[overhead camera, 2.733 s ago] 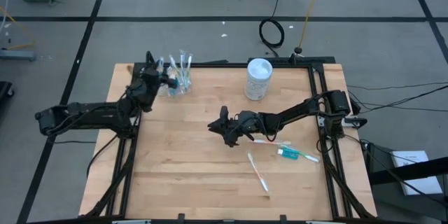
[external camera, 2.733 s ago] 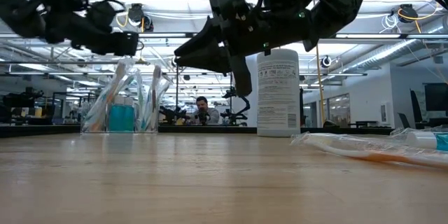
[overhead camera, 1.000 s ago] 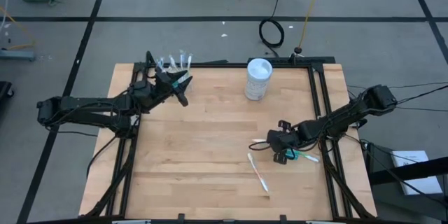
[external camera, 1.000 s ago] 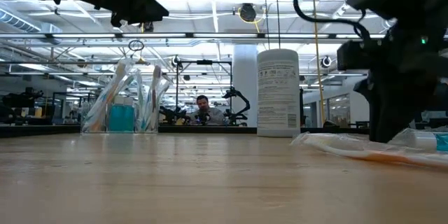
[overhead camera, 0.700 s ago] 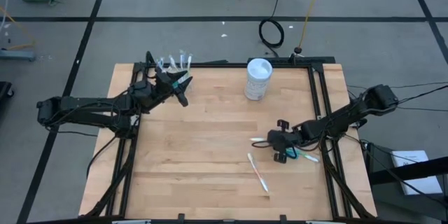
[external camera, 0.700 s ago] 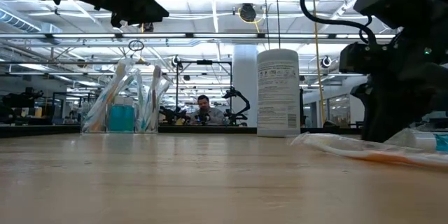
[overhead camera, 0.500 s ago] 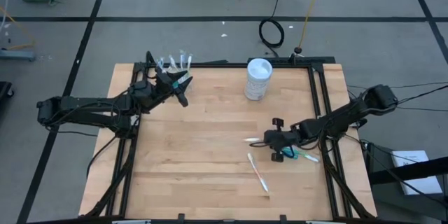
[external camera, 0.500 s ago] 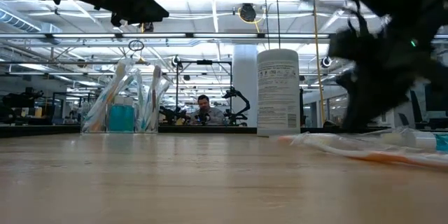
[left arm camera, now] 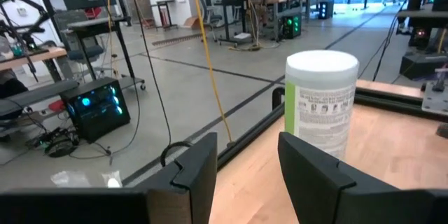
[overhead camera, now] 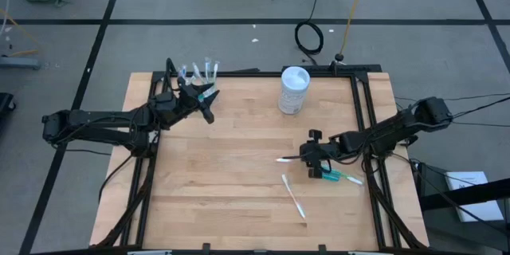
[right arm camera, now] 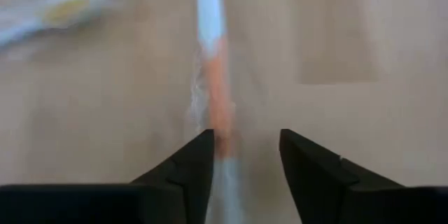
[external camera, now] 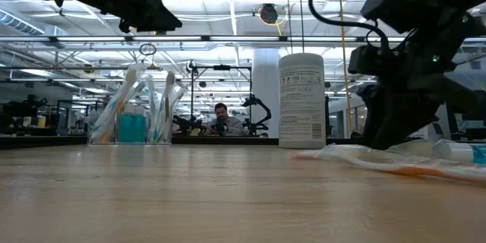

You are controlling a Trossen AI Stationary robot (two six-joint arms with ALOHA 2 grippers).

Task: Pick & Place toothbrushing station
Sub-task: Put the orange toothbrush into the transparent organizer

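Cup (overhead camera: 198, 80) at upper left w/ several brushes already in, left claw (overhead camera: 209, 108) open & empty beside it; right claw (overhead camera: 307, 156) at right-centre, fingers apart straddling a brush (overhead camera: 288, 159) on the surface (overhead camera: 223, 175), not gripped; more brushes & a tube left.

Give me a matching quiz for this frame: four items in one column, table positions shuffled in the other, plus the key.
Items:
1. clear cup of toothbrushes
2. white canister
3. right end effector
4. lone toothbrush

Places:
A. far edge, middle-right
B. nearest the front edge, right of centre
C. far-left corner
D. right half, straddling a toothbrush on the wood

Pairs: 1-C, 2-A, 3-D, 4-B
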